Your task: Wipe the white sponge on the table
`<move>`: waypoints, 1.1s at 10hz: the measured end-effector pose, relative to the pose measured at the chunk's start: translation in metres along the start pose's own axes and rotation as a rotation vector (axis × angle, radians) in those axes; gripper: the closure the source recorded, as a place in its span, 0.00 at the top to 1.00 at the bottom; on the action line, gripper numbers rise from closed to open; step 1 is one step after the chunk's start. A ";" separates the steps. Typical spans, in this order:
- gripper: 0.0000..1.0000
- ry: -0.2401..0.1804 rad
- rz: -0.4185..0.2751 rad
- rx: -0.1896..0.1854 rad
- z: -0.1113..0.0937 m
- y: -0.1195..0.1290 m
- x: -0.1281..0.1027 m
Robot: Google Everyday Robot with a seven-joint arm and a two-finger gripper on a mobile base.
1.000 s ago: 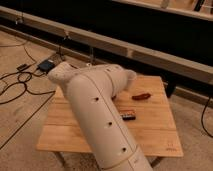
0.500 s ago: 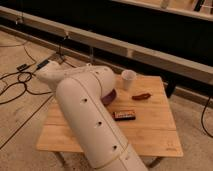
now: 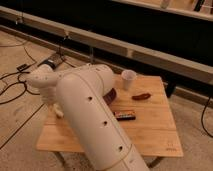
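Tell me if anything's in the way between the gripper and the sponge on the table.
Nothing visible is. The gripper is low at the table's left edge in view, under the arm, which hides that spot; the sponge cannot be made out there. The paper cup, dark bar and reddish item lie further right, away from it.

Soft light from above, dark wall (image 3: 130, 25) behind.
The gripper (image 3: 56, 110) hung left over the table (image 3: 155, 125), maybe in shadow under the arm (image 3: 95, 115).
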 end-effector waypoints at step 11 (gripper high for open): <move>0.00 0.195 0.234 -0.017 0.033 -0.095 0.093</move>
